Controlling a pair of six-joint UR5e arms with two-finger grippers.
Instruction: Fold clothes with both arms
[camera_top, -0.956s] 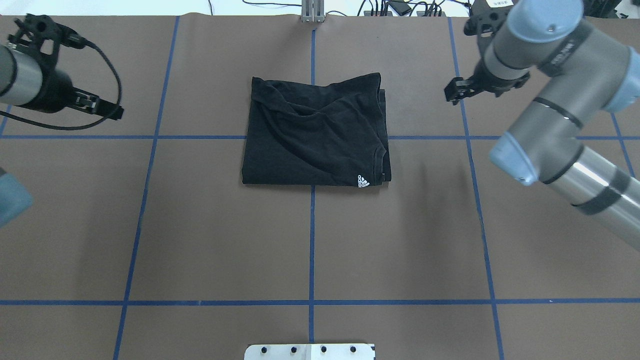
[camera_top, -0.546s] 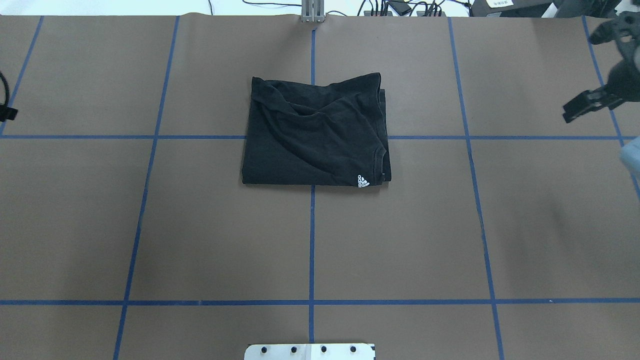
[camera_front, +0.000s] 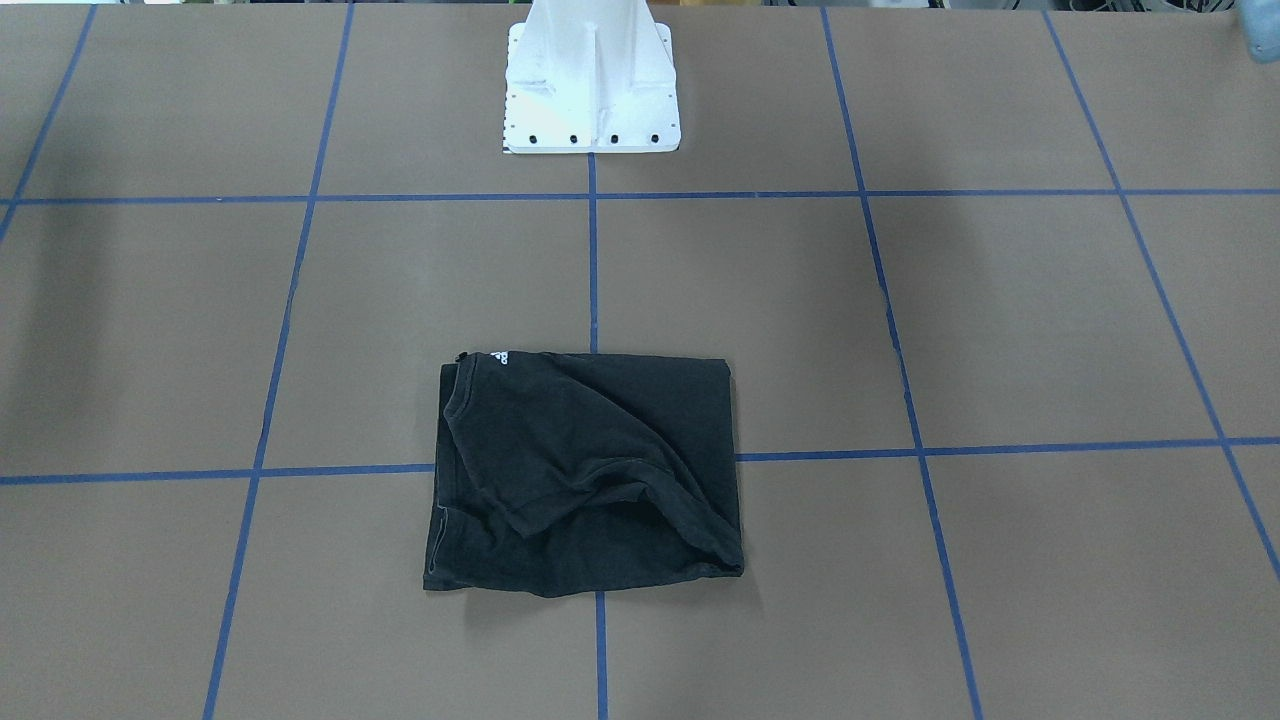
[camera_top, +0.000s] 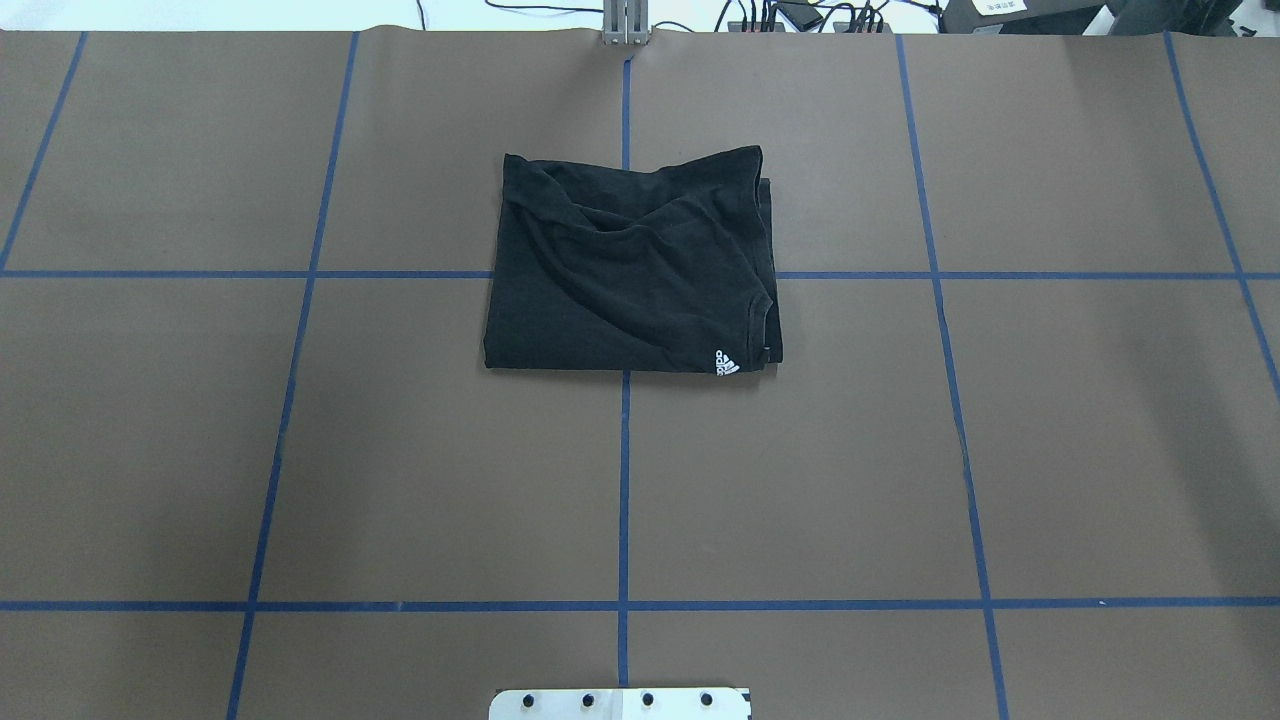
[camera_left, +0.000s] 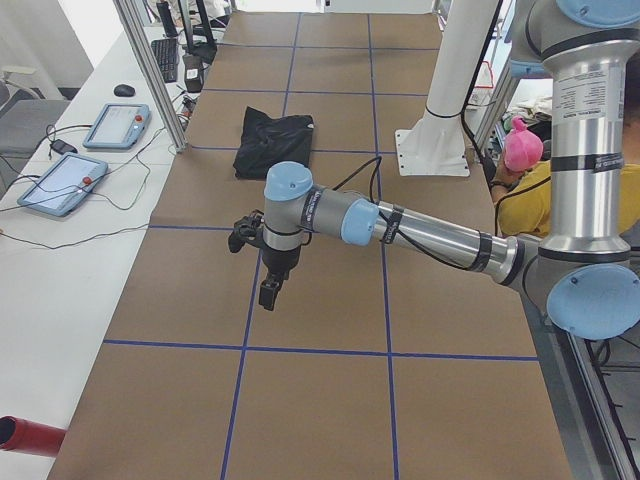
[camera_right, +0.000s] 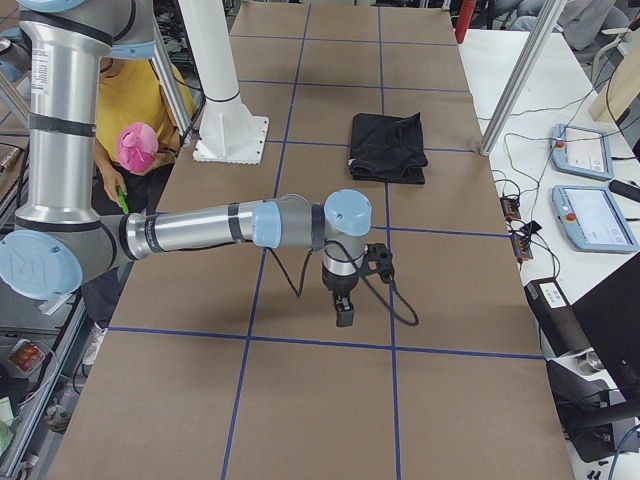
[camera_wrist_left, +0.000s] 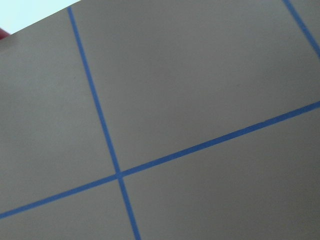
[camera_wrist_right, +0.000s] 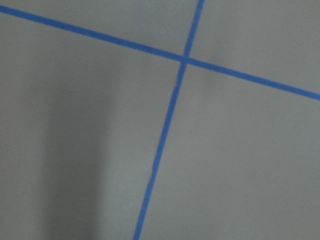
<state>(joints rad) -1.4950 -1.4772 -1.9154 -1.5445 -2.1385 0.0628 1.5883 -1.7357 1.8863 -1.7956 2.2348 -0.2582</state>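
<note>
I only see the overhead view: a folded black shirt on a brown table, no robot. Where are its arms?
Observer: The left side view shows the left arm stretched over one end of the table, the left hand pointing down, apart from the T-shirt.
Operator: And the other?
Observer: The right side view shows the right arm at the opposite end, the right hand pointing down too.
Operator: Anyone nearby?
Observer: A person in a yellow top, beside the white pedestal.

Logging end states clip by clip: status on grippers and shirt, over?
Left gripper, right gripper: both well off the shirt, open or shut unclear. Shirt folded into a rectangle, a bit rumpled. Nothing on it.
</note>
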